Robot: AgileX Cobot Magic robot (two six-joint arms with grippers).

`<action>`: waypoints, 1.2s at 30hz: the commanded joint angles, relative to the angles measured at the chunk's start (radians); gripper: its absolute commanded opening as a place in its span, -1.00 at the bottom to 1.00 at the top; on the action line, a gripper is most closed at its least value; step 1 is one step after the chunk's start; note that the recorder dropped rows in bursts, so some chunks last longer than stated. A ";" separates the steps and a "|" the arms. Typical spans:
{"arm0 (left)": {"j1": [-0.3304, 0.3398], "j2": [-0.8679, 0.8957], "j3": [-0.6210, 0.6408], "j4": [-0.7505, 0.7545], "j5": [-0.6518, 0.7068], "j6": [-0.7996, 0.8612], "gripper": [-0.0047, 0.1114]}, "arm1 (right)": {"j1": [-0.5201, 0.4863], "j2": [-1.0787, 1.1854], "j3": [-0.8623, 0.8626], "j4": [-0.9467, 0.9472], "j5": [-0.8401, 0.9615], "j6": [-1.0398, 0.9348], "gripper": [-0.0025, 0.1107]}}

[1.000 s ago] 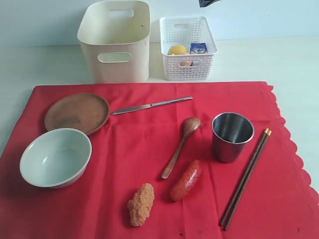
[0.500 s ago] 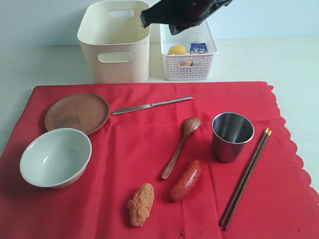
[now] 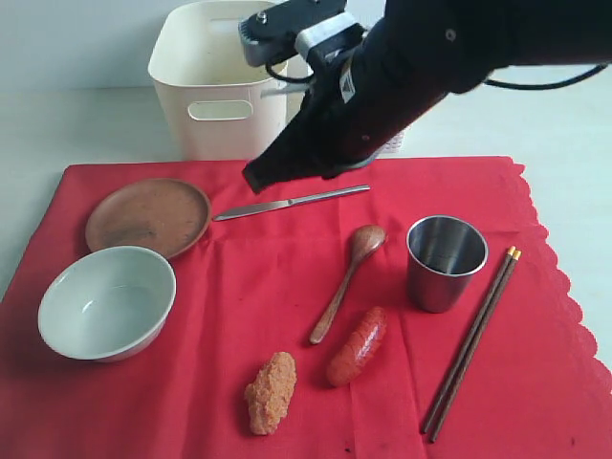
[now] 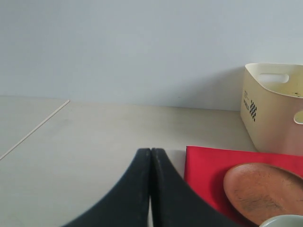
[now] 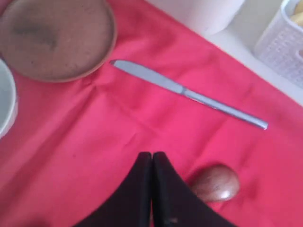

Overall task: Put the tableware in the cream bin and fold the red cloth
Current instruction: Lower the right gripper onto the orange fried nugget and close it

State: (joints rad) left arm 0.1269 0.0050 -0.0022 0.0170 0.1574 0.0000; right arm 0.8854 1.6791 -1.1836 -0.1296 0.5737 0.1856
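Note:
On the red cloth [image 3: 287,316] lie a brown plate [image 3: 148,215], a pale bowl [image 3: 105,301], a steel knife [image 3: 292,202], a wooden spoon [image 3: 347,268], a steel cup [image 3: 445,260] and dark chopsticks [image 3: 473,339]. The cream bin [image 3: 215,91] stands behind the cloth. My right gripper [image 3: 253,179] is shut and empty, hovering above the knife [image 5: 189,93], with its tips [image 5: 152,155] near the spoon bowl [image 5: 215,182] in the wrist view. My left gripper [image 4: 150,151] is shut over bare table beside the cloth corner [image 4: 203,161] and plate [image 4: 262,191]; it is outside the exterior view.
A sausage [image 3: 359,346] and a breaded piece [image 3: 272,392] lie on the cloth near its front. The white lattice basket [image 3: 394,145] is almost hidden behind the right arm [image 3: 430,57], which spans the back middle. Pale table surrounds the cloth.
The right arm has swept in from the top, down and leftward, from above the bins to just over the knife. It now covers the basket. Nothing on the cloth has moved.

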 commanded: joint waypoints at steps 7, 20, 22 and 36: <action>0.002 -0.005 0.002 -0.006 -0.003 -0.007 -0.90 | 0.068 -0.159 0.241 0.020 -0.088 0.002 -0.96; 0.002 -0.005 0.002 -0.006 -0.003 -0.007 -0.90 | 0.068 -0.368 0.479 0.302 -0.110 -0.231 -0.96; 0.002 -0.005 0.002 -0.006 -0.003 -0.007 -0.90 | 0.095 -0.357 0.491 0.469 -0.125 -0.424 -0.96; 0.002 -0.005 0.002 -0.006 -0.003 -0.007 -0.90 | 0.335 -0.002 0.387 0.510 -0.258 -0.655 0.45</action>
State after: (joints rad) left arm 0.1269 0.0050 -0.0022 0.0170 0.1574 0.0000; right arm 1.2180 1.6435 -0.7665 0.3787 0.3059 -0.4323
